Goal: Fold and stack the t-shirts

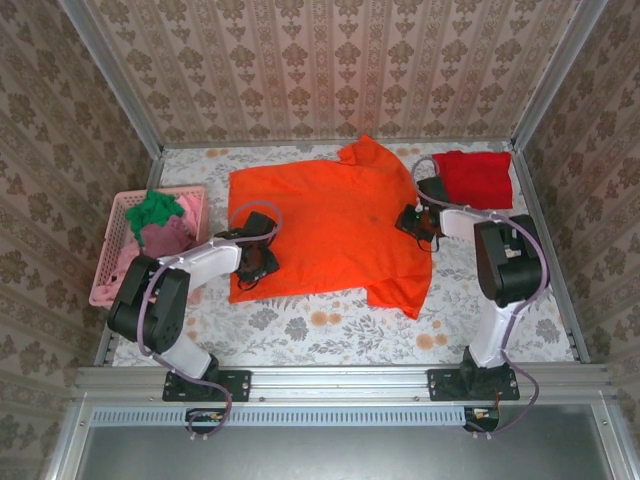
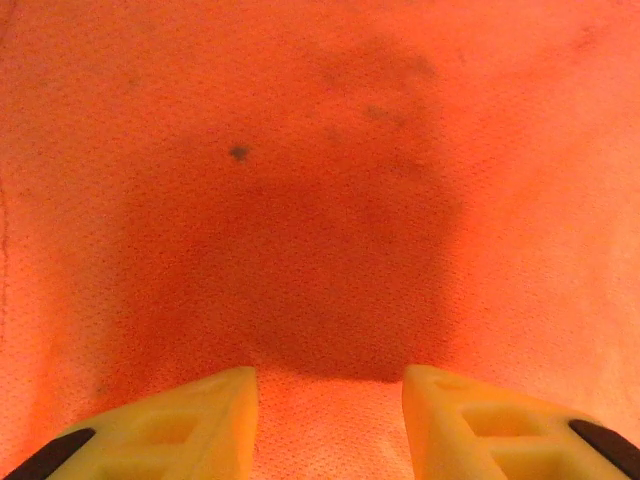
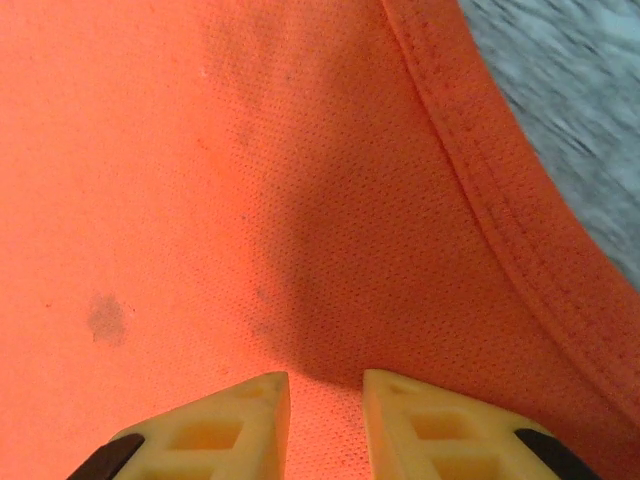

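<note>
Matt, fine-meshed orange cloth t-shirt [image 2: 320, 200]

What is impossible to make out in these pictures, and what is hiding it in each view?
- Top external: how the left gripper stands over the orange t-shirt; its own wrist covers it.
- Top external: what lies under the green shirt in the pink basket; the piled cloth hides it.
- Right wrist: the table pattern, blurred.
- Left wrist: the orange t-shirt's edges, cut off by the frame.

The floral table [image 1: 330, 320] bears an orange shirt [image 1: 330, 220], red shirt [image 1: 475, 178] and pink basket [image 1: 112, 245].
</note>
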Robot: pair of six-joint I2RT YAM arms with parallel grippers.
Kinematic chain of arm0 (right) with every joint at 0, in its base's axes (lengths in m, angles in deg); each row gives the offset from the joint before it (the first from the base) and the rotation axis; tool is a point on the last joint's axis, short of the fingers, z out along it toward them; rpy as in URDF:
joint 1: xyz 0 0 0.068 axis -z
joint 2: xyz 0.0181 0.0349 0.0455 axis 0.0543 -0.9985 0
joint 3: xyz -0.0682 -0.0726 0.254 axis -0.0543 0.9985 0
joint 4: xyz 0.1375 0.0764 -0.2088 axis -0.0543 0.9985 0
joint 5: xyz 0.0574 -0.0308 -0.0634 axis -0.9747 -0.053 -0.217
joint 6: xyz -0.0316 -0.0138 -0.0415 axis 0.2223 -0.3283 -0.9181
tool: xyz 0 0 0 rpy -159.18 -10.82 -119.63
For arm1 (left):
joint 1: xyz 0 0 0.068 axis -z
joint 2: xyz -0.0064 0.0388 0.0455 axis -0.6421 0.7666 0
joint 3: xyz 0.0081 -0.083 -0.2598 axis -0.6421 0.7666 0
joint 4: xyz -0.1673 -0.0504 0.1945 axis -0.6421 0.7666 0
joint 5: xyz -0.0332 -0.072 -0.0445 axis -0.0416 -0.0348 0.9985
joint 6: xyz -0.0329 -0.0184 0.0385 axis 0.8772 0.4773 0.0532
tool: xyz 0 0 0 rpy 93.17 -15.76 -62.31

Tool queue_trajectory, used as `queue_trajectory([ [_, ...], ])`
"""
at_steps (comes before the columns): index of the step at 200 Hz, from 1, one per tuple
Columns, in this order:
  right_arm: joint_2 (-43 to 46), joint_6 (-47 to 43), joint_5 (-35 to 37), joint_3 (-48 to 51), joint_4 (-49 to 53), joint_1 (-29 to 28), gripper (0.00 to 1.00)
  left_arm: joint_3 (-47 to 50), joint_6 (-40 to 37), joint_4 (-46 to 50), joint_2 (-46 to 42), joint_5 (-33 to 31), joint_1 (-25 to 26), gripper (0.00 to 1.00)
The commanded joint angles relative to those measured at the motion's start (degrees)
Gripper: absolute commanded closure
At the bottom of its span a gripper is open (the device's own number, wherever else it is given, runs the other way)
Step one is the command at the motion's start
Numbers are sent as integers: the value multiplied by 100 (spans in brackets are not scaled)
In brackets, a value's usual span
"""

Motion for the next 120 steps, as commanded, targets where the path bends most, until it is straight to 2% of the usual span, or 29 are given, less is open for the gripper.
queue_trajectory([
  [1, 571, 146, 147, 645, 361, 148, 73, 293, -125, 74, -174, 270, -46, 56],
  [26, 972, 38, 53, 1058, 221, 292, 73, 529, -131, -42, -308, 381, -46, 54],
  [65, 876, -390, -97, 682, 356, 291, 65, 271, -223, 7, -500, 362, -33, 50],
  [92, 636, -311, -298, 367, 368, 292, 63, 80, -343, 314, -804, 153, -29, 40],
  [120, 988, -277, -411, 346, 199, 258, 62, 203, -111, 933, -1569, -222, -20, 27],
])
